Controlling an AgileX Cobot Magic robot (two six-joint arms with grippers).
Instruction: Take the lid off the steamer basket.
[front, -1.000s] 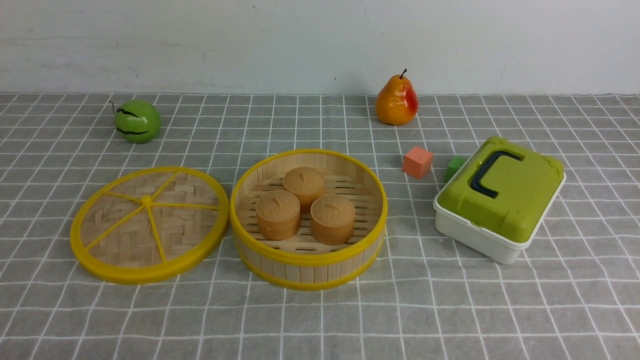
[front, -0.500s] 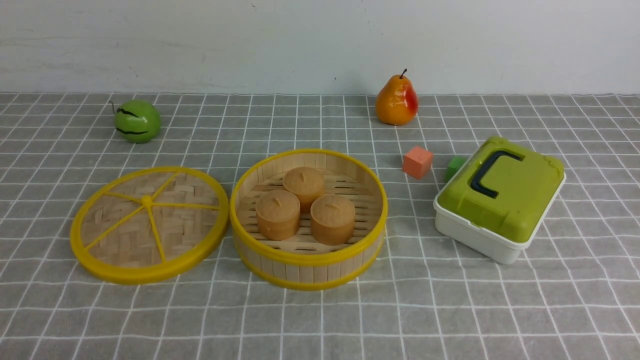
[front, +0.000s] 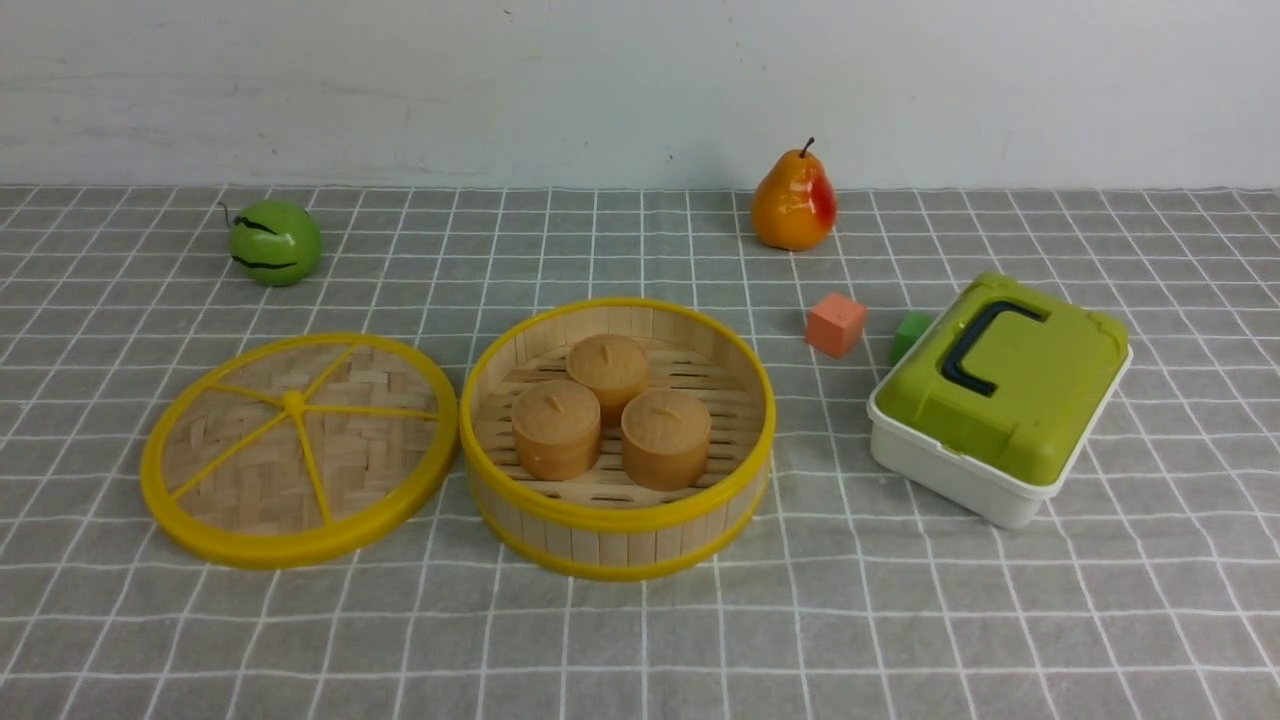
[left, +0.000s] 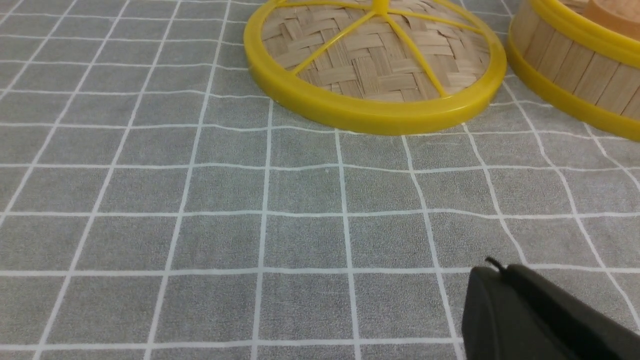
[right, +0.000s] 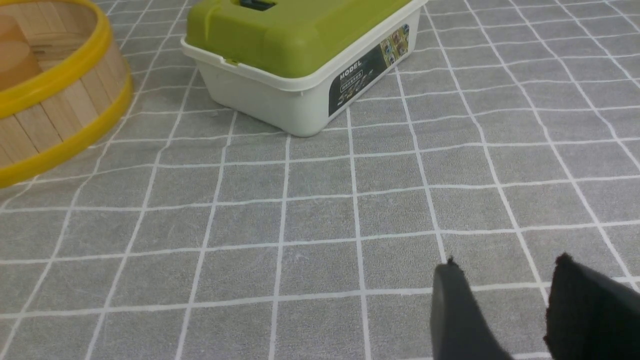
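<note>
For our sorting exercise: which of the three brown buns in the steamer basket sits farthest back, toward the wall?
The rear bun, at the back of the steamer basket; the left bun and right bun sit side by side in front.

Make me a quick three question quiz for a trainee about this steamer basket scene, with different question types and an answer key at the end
1. True or false: the lid is lying flat on the cloth beside the steamer basket, on the robot's left of it.
2. How many brown buns sit inside the steamer basket?
3. Multiple choice: which object stands nearest the orange cube? A) the green apple B) the small green cube C) the lid

Key
1. True. The lid is off and rests next to the basket.
2. Three.
3. B. The small green cube sits just beside it, partly hidden by the white box with green lid.
</note>
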